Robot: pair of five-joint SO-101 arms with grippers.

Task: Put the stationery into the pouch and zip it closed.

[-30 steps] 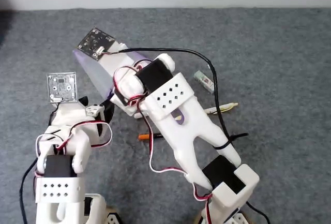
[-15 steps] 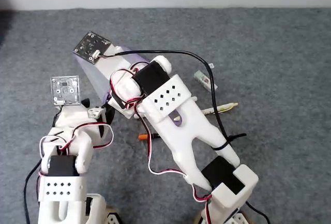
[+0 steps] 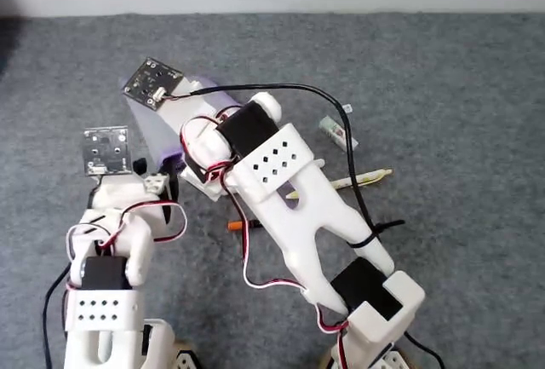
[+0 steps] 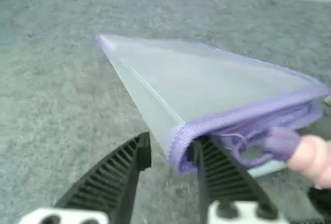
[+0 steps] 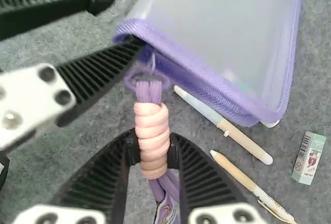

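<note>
Note, against one second ago, a small shift of the right wrist toward the left gripper (image 4: 170, 142), with the pouch (image 4: 207, 84) following. This brings the pouch corner between the half-spread left fingers, touching one of them; read it as bracing ahead of zipping, although pens (image 5: 222, 125) and eraser (image 5: 306, 159) lie outside, beyond the right fingertips. Confirm right gripper (image 5: 152, 138) clamped on the pink zip pull (image 5: 151, 114), and take the long axis as apparently following the purple zip edge, pointing from the left fingertips away alongside the pens.
</note>
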